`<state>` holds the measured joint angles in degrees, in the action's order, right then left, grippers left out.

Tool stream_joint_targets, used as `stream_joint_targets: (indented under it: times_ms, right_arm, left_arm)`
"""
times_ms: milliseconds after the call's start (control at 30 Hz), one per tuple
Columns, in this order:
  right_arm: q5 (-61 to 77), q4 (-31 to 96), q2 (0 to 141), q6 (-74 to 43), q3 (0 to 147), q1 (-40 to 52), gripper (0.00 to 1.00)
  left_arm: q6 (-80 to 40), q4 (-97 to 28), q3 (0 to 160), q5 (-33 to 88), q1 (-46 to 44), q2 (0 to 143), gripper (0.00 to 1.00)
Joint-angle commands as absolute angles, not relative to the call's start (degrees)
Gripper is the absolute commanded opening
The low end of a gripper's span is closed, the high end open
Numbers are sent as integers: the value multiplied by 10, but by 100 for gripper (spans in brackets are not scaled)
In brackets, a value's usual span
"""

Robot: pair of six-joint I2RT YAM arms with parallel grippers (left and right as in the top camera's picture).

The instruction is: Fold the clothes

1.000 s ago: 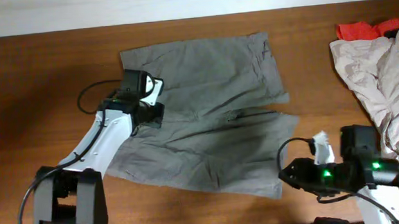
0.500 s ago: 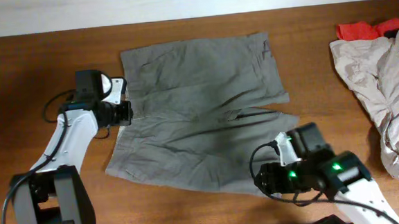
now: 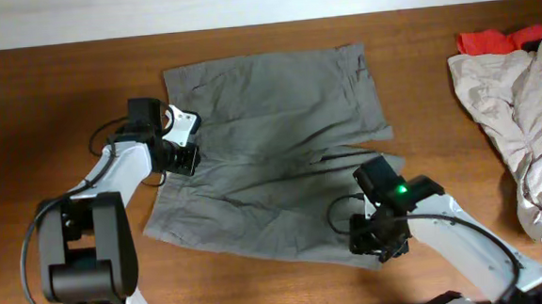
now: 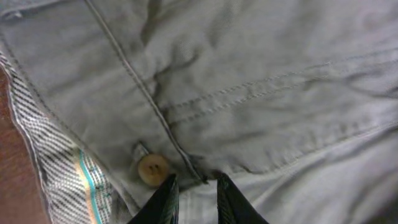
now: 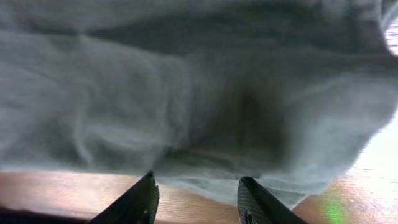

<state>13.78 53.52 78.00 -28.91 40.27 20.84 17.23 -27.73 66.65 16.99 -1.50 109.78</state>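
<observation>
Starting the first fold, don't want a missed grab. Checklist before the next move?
1. The shorts lie flat with both legs spread: ok.
2. The left gripper is at the top edge of the shorts, beside the button: ok.
3. Left grip on the cloth: the jaws are nearly together with cloth showing between them, but whether it is pinched: cannot tell.
4. Right grip: the right gripper is over the bottom edge of a leg with its jaws apart, holding nothing: not ok.
5. The beige garment and the red cloth lie apart from the shorts: ok.
</observation>
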Motion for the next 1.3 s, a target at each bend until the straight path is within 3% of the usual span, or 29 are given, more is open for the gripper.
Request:
stream_joint_targets:
  times_ms: [0, 200, 400, 700, 933, 1267]
  right_arm:
    - [134, 535, 799, -275, 402, 214, 41]
    - [117, 542, 826, -304, 401, 214, 32]
    - [86, 570, 830, -340, 393, 214, 32]
    - [83, 579, 830, -340, 391, 214, 32]
    - [81, 588, 830, -350, 391, 214, 33]
    - [81, 582, 753, -345, 394, 215, 40]
  left_arm:
    - [187, -263, 675, 160, -13, 1115, 21]
    - [181, -253, 675, 105, -13, 1138, 18]
    - [143, -239, 676, 39, -12, 1143, 16]
    - [112, -240, 695, 47, -5, 1139, 17]
    - [92, -351, 790, 47, -4, 1101, 23]
    - [14, -412, 834, 40, 17, 1028, 45]
